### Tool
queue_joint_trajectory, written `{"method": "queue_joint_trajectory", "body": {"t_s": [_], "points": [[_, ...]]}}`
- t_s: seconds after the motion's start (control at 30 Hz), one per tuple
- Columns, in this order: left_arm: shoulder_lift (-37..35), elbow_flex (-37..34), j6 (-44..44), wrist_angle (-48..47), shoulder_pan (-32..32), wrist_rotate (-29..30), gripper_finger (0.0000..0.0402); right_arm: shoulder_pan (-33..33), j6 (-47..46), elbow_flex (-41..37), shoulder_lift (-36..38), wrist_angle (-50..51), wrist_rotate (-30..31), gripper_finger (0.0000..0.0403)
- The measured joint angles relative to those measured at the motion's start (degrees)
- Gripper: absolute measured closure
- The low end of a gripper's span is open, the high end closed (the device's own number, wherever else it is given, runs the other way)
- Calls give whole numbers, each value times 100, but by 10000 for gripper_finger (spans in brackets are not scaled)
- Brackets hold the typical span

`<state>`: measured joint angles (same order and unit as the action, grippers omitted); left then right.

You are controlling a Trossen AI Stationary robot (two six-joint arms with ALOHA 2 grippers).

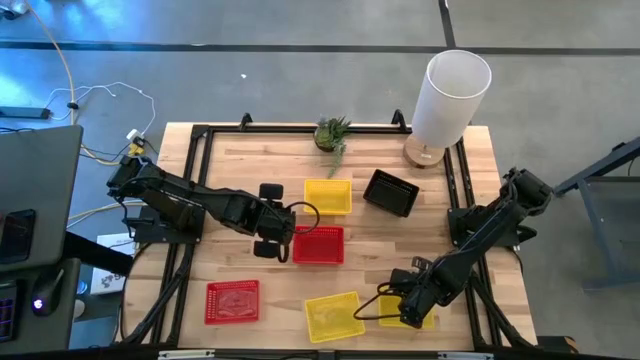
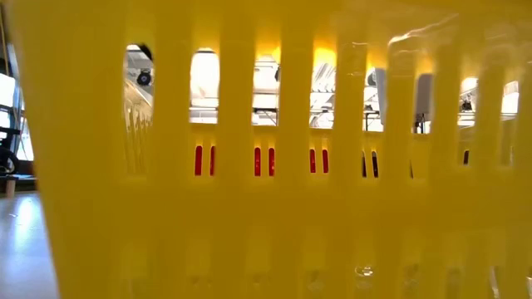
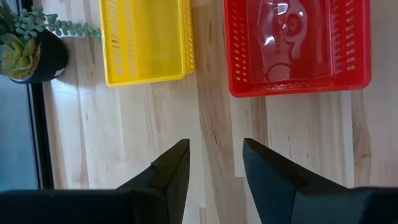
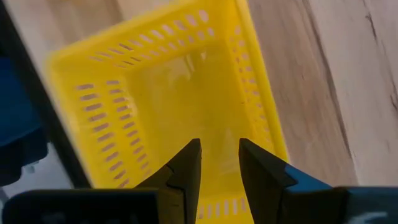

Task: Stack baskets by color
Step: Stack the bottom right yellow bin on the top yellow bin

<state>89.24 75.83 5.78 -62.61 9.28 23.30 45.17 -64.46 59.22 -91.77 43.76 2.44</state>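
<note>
Several baskets rest on their bottoms on the wooden table: a yellow one (image 1: 328, 196) and a black one (image 1: 391, 192) toward the far side, a red one (image 1: 318, 245) in the middle, and another red (image 1: 232, 301) and yellow (image 1: 334, 316) near the front edge. My left gripper (image 1: 283, 228) hangs open just left of the middle red basket (image 3: 298, 46), above bare wood. My right gripper (image 1: 395, 297) points down, open, over the inside of a further yellow basket (image 4: 174, 93) at the front right, close to one wall. I cannot tell whether it touches that basket.
A tall white cylinder (image 1: 450, 95) and a small green plant (image 1: 332, 133) stand at the table's far edge. A yellow basket wall (image 2: 266, 208) stands right in front of the low camera. Bare wood lies between the baskets at the middle and front left.
</note>
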Motion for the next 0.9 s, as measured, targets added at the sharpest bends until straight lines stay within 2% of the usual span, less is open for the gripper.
{"method": "queue_joint_trajectory", "body": {"t_s": [0.27, 0.47, 0.67, 0.9], "points": [[1, 0, 0, -2, 0, -18, 266, 0, 345, 687, 5, 654, 414, 306], [1, 0, 1, -4, 0, -20, 266, 0, 403, 737, 7, 1470, 421, 306], [1, 0, 2, -4, 0, -20, 266, 0, 690, 741, -47, 1514, 439, 306], [2, 0, 0, -7, 2, -20, 266, 0, 709, 743, -462, 1505, 298, 306]]}}
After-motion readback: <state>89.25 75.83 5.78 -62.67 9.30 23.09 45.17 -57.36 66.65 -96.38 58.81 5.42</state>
